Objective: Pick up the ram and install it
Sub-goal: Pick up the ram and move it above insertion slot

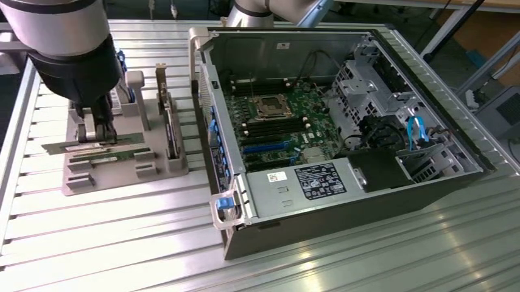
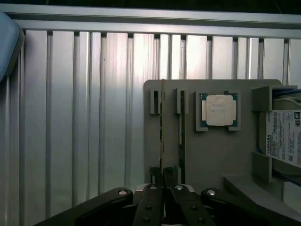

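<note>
One long, thin ram [image 2: 162,122], edge-up above its holder [image 2: 216,150], clenched by the gripper [image 2: 162,174].

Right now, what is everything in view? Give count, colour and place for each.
table: one, silver, slatted, under everything
case: one, black, open, on the exterior view's right
motherboard: one, green, inside the case
holder: one, grey, on the exterior view's left of the case
ram: two sticks, green, one on edge in the holder, one held above it
card: one, dark, standing in the holder beside the case
processor: one, silver, in a holder recess
drive: one, white label, at the holder's edge
arm: one, grey and black, above the holder
gripper: one, black, closed on one ram
</note>
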Controlling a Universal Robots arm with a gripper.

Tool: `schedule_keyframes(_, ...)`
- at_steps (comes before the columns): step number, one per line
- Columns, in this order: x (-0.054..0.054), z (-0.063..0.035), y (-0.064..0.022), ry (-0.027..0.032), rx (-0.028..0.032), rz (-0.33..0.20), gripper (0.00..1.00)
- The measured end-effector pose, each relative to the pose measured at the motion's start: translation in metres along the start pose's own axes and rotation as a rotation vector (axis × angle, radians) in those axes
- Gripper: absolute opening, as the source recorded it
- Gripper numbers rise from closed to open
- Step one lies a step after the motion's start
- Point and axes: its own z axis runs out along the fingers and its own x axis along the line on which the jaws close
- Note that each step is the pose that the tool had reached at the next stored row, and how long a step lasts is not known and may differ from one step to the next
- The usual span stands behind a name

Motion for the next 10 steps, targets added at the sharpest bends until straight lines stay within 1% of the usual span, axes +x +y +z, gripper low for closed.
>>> schedule_keyframes(2,0.000,-0.0096,0.0004,0.0000,0.0001,0.000,0.13)
schedule_keyframes(4,0.000,-0.0228,0.0009,0.0000,0.0001,0.000,0.13)
schedule_keyframes(7,-0.001,-0.0344,0.0014,0.0000,0.0001,0.000,0.13)
schedule_keyframes(10,-0.001,-0.0432,0.0018,-0.0001,0.0001,0.000,0.13)
